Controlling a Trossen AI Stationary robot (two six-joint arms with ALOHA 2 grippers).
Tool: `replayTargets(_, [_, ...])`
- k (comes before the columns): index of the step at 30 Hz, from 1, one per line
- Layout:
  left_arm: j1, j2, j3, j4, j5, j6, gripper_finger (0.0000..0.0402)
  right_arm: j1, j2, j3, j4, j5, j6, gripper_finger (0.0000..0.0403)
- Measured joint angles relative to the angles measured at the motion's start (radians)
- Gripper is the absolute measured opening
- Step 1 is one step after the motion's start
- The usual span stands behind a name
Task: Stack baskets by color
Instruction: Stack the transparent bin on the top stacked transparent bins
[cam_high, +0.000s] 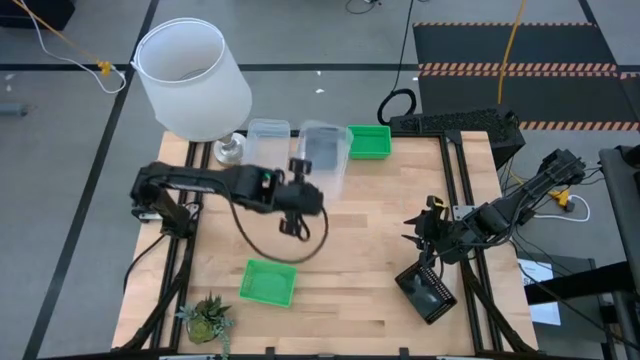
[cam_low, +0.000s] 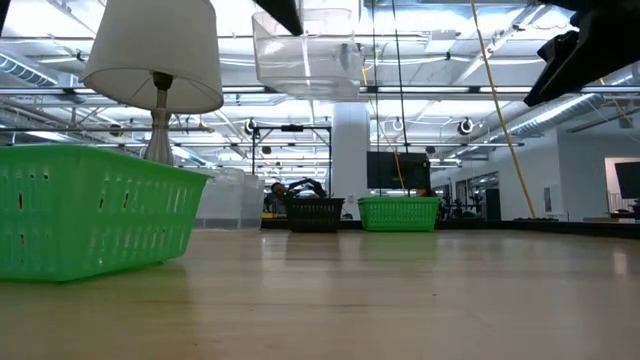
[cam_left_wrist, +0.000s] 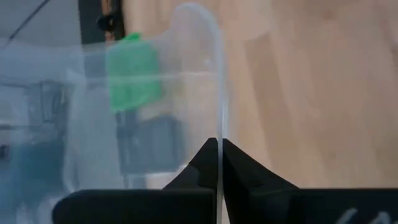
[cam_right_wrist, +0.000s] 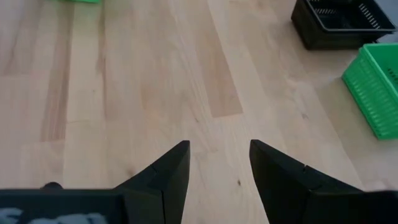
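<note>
Two arms work over the wooden table, and the lampshade at its far left corner serves as the landmark.

Left arm: the left gripper sits just right of the lampshade, with its fingers pinched tight on the thin rim of a clear basket. The low view shows this held basket well above the tabletop, opening upward. A second clear basket rests on the table between the lampshade and the held one.

Step in hand, as judged: the held basket is probably bound for the resting clear basket. For a clean nest, its outline should be squared over the lower basket, kept level, lowered until the walls seat, and only then released. A one-edge pinch may let the basket tilt, so slow travel is advisable.

Orientation: from above, the held basket's long axis runs from the far edge toward the near edge, roughly parallel to that of the resting one.

Farther right of the lampshade stands a green basket; another green basket lies near the front.

Right arm: the right gripper waits far to the right with fingers spread and empty, beside a black basket.
</note>
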Motion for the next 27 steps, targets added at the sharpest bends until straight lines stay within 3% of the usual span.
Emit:
replayTargets(6, [0.097, -0.042, 0.0, -0.036, 0.006, 0.011, 0.0004, 0.0, 0.0, 0.0, 0.011, -0.002, 0.0, 0.0162])
replayTargets(9, [0.151, -0.041, -0.021, -0.032, 0.061, 0.031, 0.0006, 0.0, 0.0, -0.001, 0.01, -0.003, 0.0, 0.0162])
replayTargets(20, [0.342, -0.04, -0.278, 0.055, 0.079, 0.083, 0.0004, 0.0, 0.0, -0.001, 0.01, -0.027, -0.012, 0.0162])
replayTargets(27, [0.431, -0.072, -0.38, 0.123, 0.079, 0.116, 0.0006, 0.0, 0.0, -0.001, 0.01, -0.027, -0.028, 0.0162])
